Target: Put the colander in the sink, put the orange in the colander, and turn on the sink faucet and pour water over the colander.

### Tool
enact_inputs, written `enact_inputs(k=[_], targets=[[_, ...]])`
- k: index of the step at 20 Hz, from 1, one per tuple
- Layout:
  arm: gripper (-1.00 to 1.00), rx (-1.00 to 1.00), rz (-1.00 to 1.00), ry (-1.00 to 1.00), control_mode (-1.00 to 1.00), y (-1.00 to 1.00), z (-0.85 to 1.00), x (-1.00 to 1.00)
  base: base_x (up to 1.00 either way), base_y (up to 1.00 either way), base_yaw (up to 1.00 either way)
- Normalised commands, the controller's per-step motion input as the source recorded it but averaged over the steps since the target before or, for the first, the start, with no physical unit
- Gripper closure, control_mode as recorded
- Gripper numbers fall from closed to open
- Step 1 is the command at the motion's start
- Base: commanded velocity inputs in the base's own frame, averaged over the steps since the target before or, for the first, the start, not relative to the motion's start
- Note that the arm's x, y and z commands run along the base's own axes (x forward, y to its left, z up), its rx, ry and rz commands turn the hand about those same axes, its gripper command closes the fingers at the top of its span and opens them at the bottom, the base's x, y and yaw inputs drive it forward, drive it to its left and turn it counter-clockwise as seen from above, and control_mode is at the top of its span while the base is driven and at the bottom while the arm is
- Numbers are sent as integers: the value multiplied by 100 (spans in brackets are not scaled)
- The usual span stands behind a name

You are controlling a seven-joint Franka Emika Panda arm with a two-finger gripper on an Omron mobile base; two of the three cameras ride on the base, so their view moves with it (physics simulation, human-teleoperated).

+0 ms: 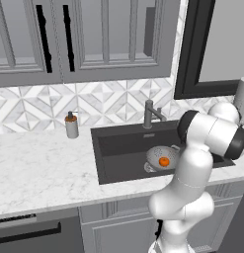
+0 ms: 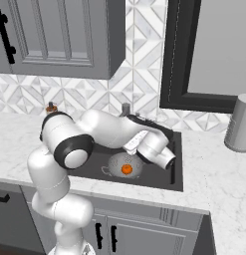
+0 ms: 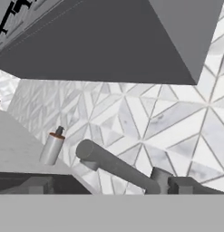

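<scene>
The silver-grey colander [image 1: 155, 156] [image 2: 114, 162] stands in the dark sink [image 1: 118, 148] [image 2: 162, 176], towards its front right. The orange [image 1: 164, 161] [image 2: 126, 169] lies inside the colander. The grey sink faucet [image 1: 150, 114] [image 3: 114, 165] stands at the back rim, and its top [image 2: 125, 108] peeks over my arm. In the hand view my gripper [image 3: 113, 185] is open and holds nothing. Its fingertips [image 3: 37, 184] stand wide apart, level with the faucet, with the spout lying across between them a short way ahead. No water shows at the spout.
A soap dispenser [image 1: 71, 125] [image 3: 52, 147] stands on the marble counter left of the sink. A grey canister [image 2: 239, 124] sits on the counter to the right. Upper cabinets hang over the backsplash, and a dark window frame [image 1: 190, 59] is behind the sink's right side.
</scene>
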Motion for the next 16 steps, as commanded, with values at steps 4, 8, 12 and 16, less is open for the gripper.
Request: enact_inputs(k=[4,8,12,16], targets=[[-100,17,0,1,-100,15,4,11,0,0,0],[-100,13,0,0,-100,13,21,14,0,0,0],[-100,7,0,0,-100,0,15,19,0,0,0],[-100,0,0,2,-100,0,3,23,0,0,0]])
